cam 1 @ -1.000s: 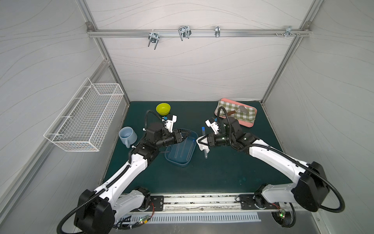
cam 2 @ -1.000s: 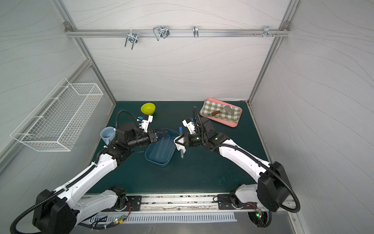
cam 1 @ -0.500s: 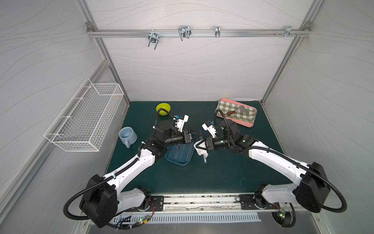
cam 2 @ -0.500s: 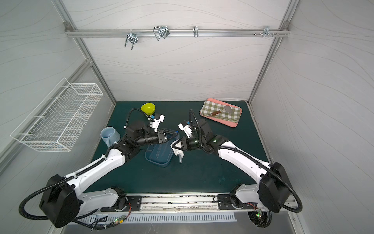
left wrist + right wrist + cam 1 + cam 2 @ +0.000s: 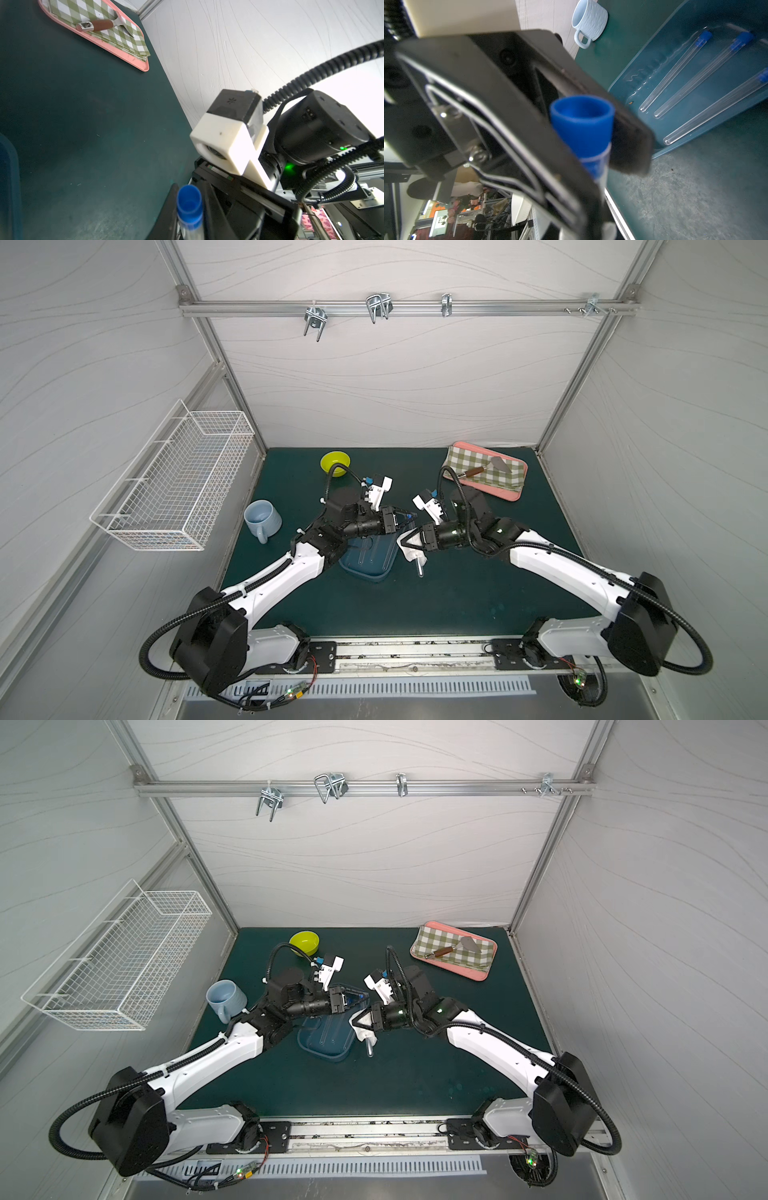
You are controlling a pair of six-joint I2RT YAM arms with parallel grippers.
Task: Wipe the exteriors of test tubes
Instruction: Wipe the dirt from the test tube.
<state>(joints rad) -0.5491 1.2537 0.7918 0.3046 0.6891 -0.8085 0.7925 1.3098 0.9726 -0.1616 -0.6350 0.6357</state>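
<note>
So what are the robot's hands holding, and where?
The left gripper pinches a test tube at its blue cap end. The right gripper holds a white cloth wrapped around the tube's middle.

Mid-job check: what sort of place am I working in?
Probably a staged robot test booth, not a real lab: white panel walls on aluminium framing, a dark green table mat, and household props like the pale blue ceramic mug and yellow plastic bowl.

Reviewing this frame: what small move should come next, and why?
Probably the left pincer draws the test tube cap-first through the white cloth: it is shut by the blue cap, the right pincer pinches cloth around the tube, rounded end showing below.
</note>
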